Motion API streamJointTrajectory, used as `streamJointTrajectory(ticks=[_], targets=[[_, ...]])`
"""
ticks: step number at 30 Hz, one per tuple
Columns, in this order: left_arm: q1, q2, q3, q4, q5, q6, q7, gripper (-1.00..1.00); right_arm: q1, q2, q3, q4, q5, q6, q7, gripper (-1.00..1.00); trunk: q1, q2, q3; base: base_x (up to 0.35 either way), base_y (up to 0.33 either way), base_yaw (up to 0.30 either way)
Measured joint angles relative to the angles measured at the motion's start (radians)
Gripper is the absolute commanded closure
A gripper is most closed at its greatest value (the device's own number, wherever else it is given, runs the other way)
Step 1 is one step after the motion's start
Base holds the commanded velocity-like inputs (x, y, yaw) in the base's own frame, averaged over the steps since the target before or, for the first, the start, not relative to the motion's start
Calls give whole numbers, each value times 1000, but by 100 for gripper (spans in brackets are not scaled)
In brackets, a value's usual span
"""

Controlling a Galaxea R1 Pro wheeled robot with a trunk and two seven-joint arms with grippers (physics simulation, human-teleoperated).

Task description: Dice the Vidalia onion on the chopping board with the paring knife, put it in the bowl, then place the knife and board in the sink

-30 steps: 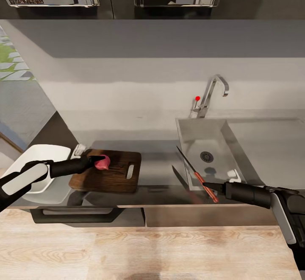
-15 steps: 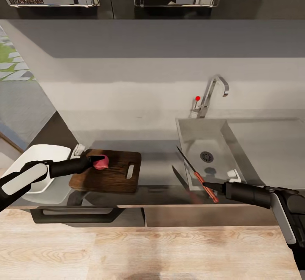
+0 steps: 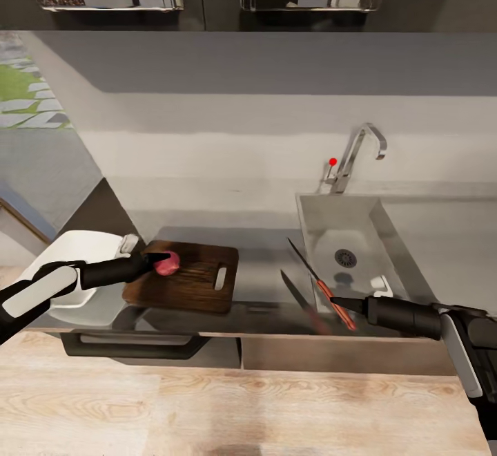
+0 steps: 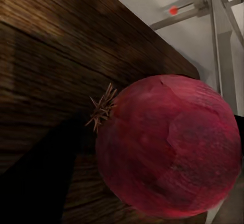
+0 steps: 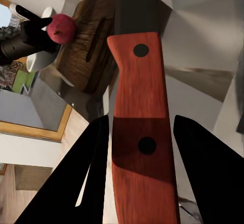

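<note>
Since the earlier head view the scene behind the arms has slid to the right and slightly down, so the camera has turned; the arms and the things they hold keep the same places in the view. The left gripper (image 3: 160,260) has its jaws clamped on the round reddish-purple onion (image 3: 168,263), which is over the left end of the dark brown rectangular wooden chopping board (image 3: 197,283); the left wrist view shows the onion (image 4: 168,145) close against the board's grain (image 4: 51,71). The right gripper (image 3: 343,302) has its jaws closed on the red handle of the slim dark-bladed paring knife (image 3: 319,283); in the right wrist view the two black fingers (image 5: 89,168) flank the handle (image 5: 140,132). The knife points away from the robot, its blade over the bench's edge just beside the left rim of the rectangular stainless-steel sink (image 3: 324,224). The chrome tap (image 3: 359,155) stands behind the basin. The shallow white bowl (image 3: 83,249) lies on the dark grey glossy bench (image 3: 266,269) just left of the board, partly under the left arm.
</note>
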Motion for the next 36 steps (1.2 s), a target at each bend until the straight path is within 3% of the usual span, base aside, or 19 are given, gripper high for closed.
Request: streamJointTrajectory(ticks=[27, 36], targets=[[0, -4, -3, 5, -1, -1, -3, -100, 0, 0, 0, 0, -1, 0, 0, 100, 0, 0, 0, 0, 0, 23], [0, -6, -4, 25, -3, -2, -3, -100, 0, -1, 0, 0, 0, 0, 0, 100, 0, 0, 10, 0, 0, 0]])
